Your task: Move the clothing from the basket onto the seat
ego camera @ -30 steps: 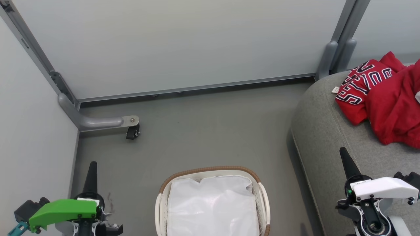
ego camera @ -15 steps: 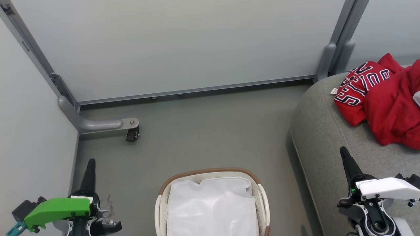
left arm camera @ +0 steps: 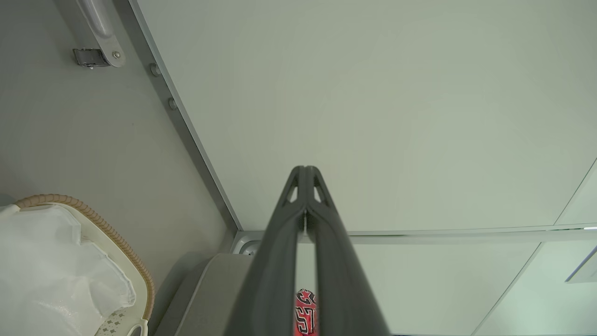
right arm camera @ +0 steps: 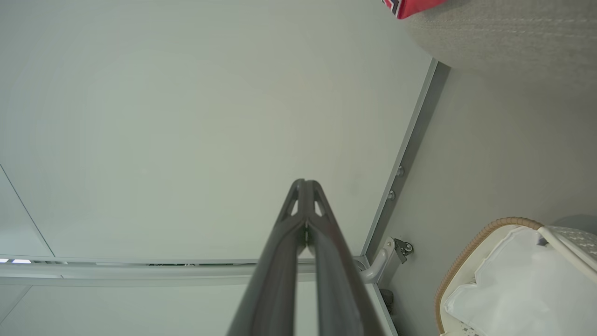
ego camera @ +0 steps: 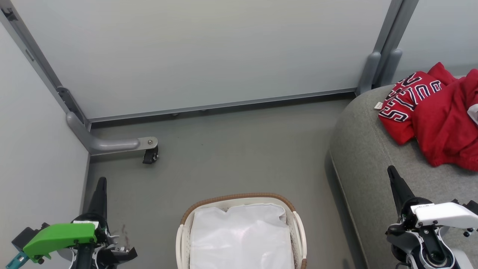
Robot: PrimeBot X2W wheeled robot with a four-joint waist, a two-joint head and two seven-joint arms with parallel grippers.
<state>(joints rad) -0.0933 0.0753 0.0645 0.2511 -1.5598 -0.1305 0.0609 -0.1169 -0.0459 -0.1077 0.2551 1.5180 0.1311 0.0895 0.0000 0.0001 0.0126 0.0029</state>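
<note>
Red clothing (ego camera: 433, 108) lies heaped on the grey seat (ego camera: 373, 157). The basket (ego camera: 239, 197) holds its white liner (ego camera: 241, 239). The left tool (ego camera: 101, 180) and right tool (ego camera: 390, 169) hang free, each with its fingers pressed together.

Red clothing (ego camera: 433, 112) lies heaped on the grey seat (ego camera: 366, 157) at the frame's right; the white basket (ego camera: 239, 195) stands on the grey floor (ego camera: 231, 149), bottom centre.

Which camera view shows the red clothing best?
The head view: the clothing lies spread on the seat. The left wrist view shows a sliver between the fingers; the right wrist view, one corner.
</note>
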